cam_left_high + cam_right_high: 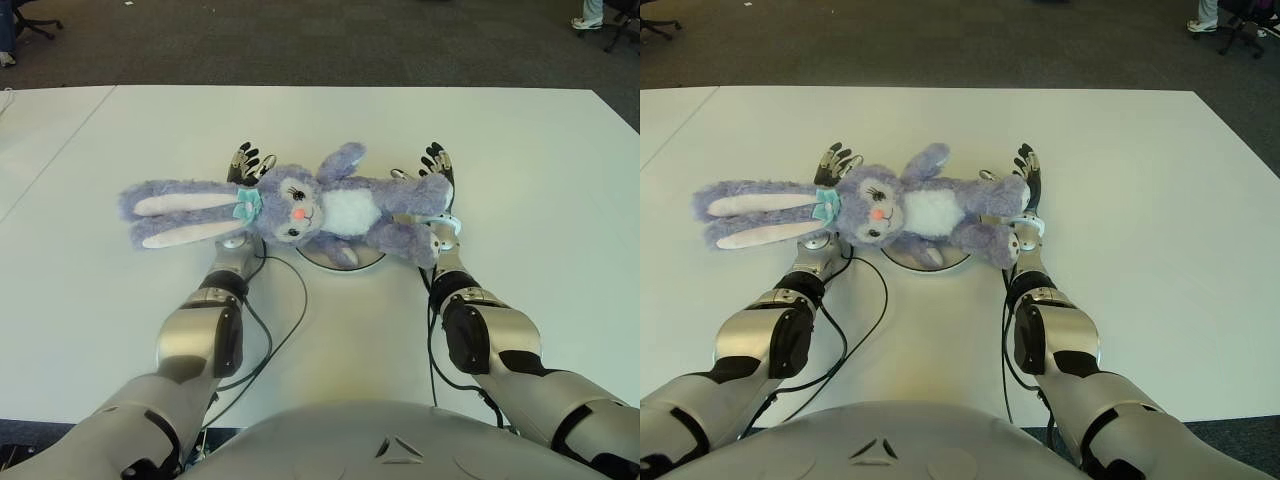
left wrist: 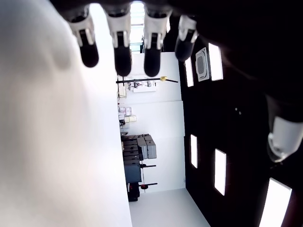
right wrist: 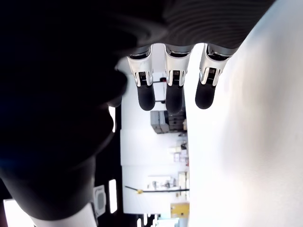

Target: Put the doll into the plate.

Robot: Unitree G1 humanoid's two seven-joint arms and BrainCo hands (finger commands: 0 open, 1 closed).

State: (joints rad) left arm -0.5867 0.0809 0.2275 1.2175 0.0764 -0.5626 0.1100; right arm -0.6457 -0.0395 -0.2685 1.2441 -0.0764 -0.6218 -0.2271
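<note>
A purple plush rabbit doll (image 1: 345, 212) with long ears (image 1: 185, 215) and a teal bow lies across both my hands, over a white round plate (image 1: 340, 264) of which only the near rim shows. My left hand (image 1: 245, 160) is under the doll's head, its dark fingertips sticking out past it. Under the doll's legs is my right hand (image 1: 435, 160), with its fingers also straight. In the left wrist view the fingers (image 2: 123, 52) are stretched out, as are the fingers (image 3: 174, 90) in the right wrist view. Whether the doll touches the plate is hidden.
The white table (image 1: 520, 140) stretches wide on all sides, with a seam (image 1: 60, 150) at the left. Black cables (image 1: 285, 320) trail from my wrists toward me. Beyond the far edge lies dark carpet (image 1: 300, 40), with a chair base (image 1: 30, 20) and a person's shoe (image 1: 590, 20).
</note>
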